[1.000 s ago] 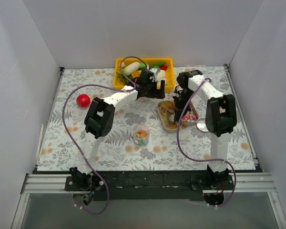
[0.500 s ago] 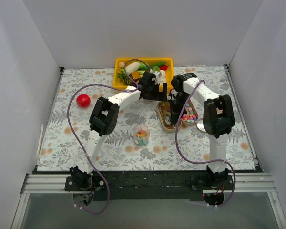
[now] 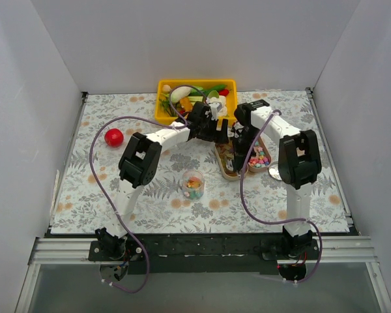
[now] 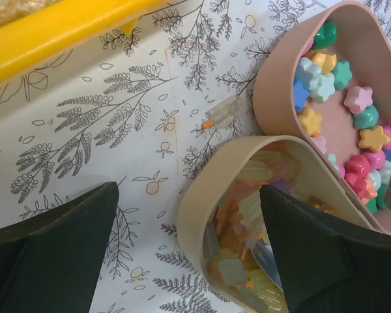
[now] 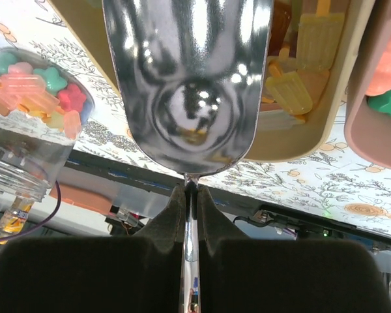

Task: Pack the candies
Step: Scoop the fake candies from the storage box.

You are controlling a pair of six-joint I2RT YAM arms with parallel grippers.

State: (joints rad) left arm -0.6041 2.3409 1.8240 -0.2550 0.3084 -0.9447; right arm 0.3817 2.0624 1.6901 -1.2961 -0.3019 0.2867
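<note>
- Overhead, I get bright, even, diffuse light; the arms point(image 3: 140, 160) throw only soft shadows on the worktop point(image 3: 85, 189).
- Right wrist: the metal scoop point(image 5: 189, 85) is all glare and warped mirror reflections.
- Left wrist: the left claw point(image 4: 189, 195) frames the view, its fingers point(image 4: 52, 254) dark and soft-focus; the candies point(image 4: 339, 98) beyond look sharp.

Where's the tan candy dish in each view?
Top external: tan dish sits mid-table, just in front of the yellow bin, partly under the right arm.
Left wrist: bottom centre, its wall curving up towards the right.
Right wrist: upper right, partly behind the metal spoon.
Shared landmark: the pink dish of star-shaped candies, right of the tan one in every view.
</note>
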